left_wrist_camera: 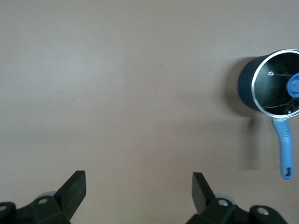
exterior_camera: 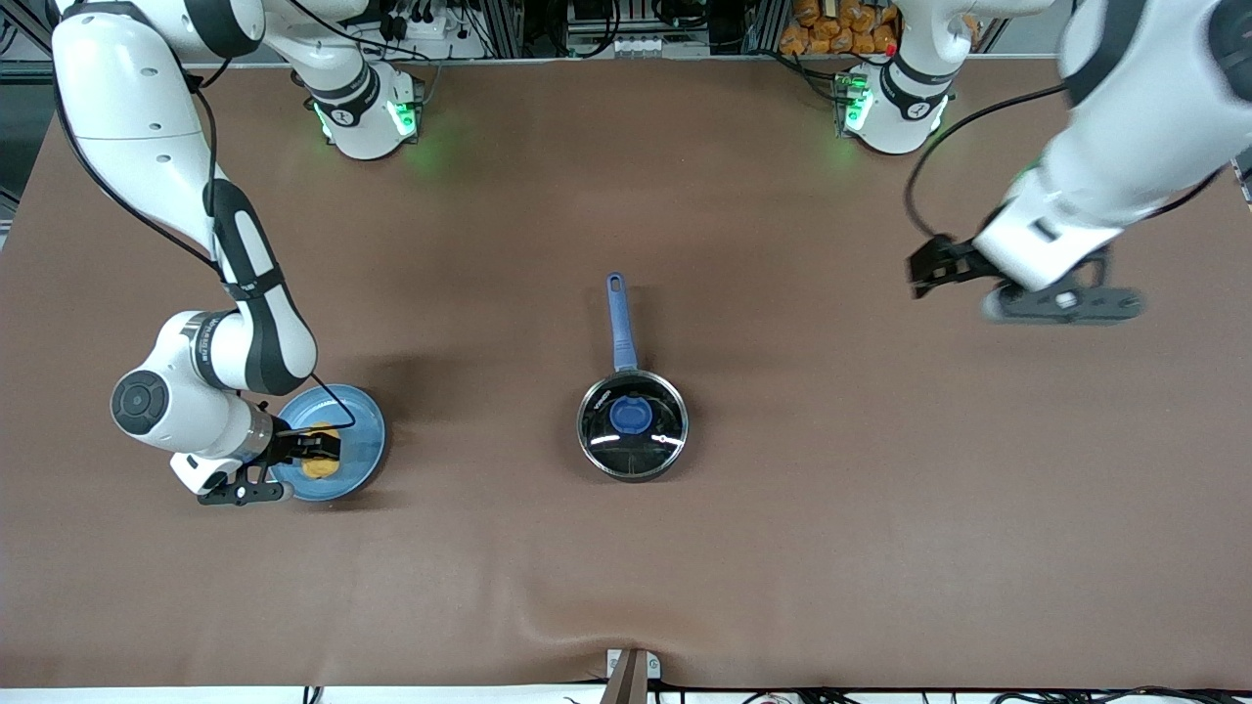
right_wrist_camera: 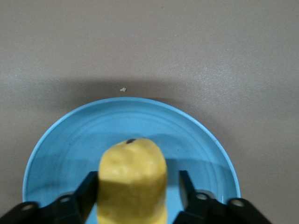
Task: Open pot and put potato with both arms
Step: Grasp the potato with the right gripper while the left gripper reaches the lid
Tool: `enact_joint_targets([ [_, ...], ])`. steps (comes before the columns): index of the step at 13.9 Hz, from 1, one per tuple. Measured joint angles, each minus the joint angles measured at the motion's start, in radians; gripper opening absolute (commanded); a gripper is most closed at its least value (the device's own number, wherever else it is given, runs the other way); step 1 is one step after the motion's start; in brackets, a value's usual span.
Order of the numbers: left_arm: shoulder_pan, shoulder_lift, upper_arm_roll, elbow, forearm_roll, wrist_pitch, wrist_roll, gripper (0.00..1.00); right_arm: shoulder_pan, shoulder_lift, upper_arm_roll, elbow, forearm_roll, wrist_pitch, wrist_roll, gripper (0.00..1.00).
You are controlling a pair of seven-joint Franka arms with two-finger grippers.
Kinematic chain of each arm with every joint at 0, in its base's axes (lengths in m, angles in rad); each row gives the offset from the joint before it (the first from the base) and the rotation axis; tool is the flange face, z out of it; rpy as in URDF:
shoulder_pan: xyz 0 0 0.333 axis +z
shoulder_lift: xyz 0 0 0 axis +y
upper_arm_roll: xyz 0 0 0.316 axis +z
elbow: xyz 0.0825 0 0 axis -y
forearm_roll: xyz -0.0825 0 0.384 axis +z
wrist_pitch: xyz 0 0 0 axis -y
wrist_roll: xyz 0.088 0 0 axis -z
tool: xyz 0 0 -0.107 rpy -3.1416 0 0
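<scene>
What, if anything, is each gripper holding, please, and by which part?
Nothing is held. The right gripper straddles the potato on the plate, one finger apart from it; the left gripper hangs open, empty.

The white, black-banded right arm bends low, its black two-finger right gripper spread wide — fingers apart. The left arm hangs raised, its left gripper likewise open.

The pot is closed off by its lid, with bare table all round; the potato is flanked by the right gripper fingers.
</scene>
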Motion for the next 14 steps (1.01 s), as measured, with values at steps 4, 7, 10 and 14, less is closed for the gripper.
enact_joint_targets([
  [4, -0.121, 0.145, -0.014, 0.081, 0.010, 0.053, -0.210, 1.00, 0.001, -0.001, 0.000, 0.000, 0.001, 0.000, 0.000, 0.12],
  [7, -0.210, 0.239, -0.014, 0.120, 0.044, 0.125, -0.376, 1.00, 0.003, -0.001, 0.002, 0.002, 0.001, -0.002, 0.000, 0.12],
  [10, -0.256, 0.326, -0.012, 0.168, 0.046, 0.203, -0.461, 1.00, 0.011, -0.009, 0.005, 0.015, 0.001, -0.020, 0.000, 0.13],
  [14, -0.335, 0.439, 0.022, 0.213, 0.048, 0.385, -0.524, 1.00, 0.014, -0.068, 0.006, 0.048, 0.002, -0.079, 0.000, 0.13],
])
